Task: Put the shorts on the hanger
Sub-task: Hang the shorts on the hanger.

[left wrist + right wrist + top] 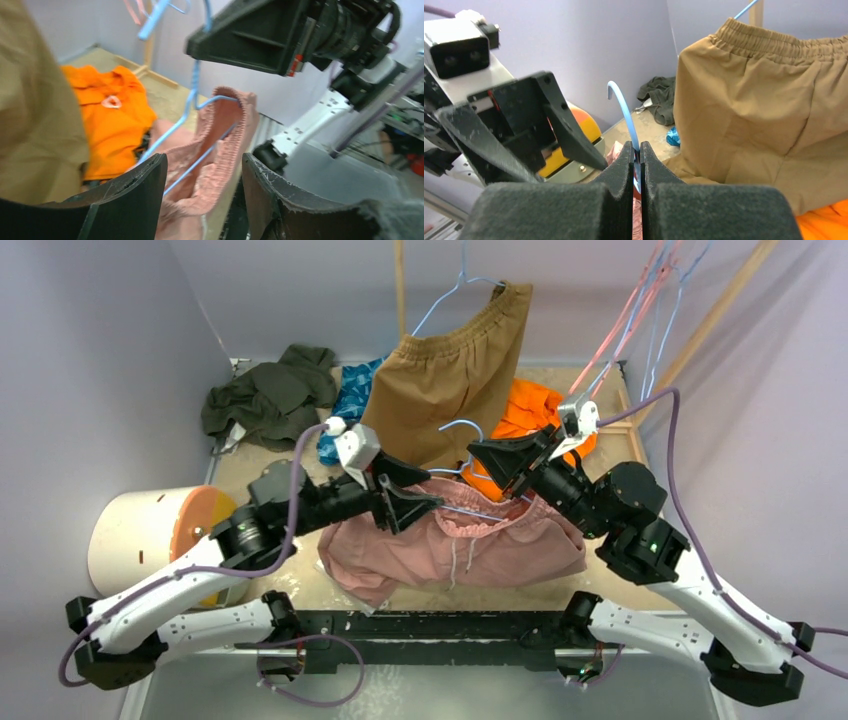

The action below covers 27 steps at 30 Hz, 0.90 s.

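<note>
Your right jaws were pinched shut on the hanger (627, 112), a thin light-blue wire, just below its hook. The shorts (470, 545), soft salmon fabric with a gathered elastic waistband, hung in the air, waistband looped over the wire just beyond your left jaws, which stood apart, gripping nothing.

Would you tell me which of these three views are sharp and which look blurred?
Top external view: evenly lit, no glare, the pink shorts fairly sharp. Left wrist view: smeared throughout, the tan-brown shorts at the left edge a featureless blur. Right wrist view: the hanger hook crisp, the right claw, close to the lens, softer.
</note>
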Each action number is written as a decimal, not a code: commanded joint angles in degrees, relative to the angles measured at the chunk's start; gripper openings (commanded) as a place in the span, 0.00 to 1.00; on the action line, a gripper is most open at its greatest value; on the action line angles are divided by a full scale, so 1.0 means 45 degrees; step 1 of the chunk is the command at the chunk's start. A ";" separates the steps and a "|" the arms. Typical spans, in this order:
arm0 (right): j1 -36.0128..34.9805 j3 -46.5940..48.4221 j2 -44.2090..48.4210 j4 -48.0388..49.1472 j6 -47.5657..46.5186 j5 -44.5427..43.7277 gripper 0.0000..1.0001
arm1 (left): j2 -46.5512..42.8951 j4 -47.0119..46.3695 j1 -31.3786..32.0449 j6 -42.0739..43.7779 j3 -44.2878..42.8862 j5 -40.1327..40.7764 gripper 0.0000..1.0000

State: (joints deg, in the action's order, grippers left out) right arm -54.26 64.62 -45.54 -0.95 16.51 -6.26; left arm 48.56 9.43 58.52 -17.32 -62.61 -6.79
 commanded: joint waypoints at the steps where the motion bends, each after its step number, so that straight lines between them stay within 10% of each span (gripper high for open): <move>1: 0.0062 -0.0162 0.0321 0.1430 0.0781 -0.0874 0.00 | 0.0627 -0.3993 0.0025 -0.2050 0.1003 -0.3056 0.54; 27: 0.0052 -0.0448 0.0244 0.2481 0.1801 -0.1470 0.00 | 0.4762 -0.5897 0.3125 0.2475 0.0587 -0.0401 0.49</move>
State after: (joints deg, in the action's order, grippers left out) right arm -54.26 62.33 -44.99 3.73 23.40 -11.27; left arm 69.52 -14.06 71.72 -8.47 -57.54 -10.70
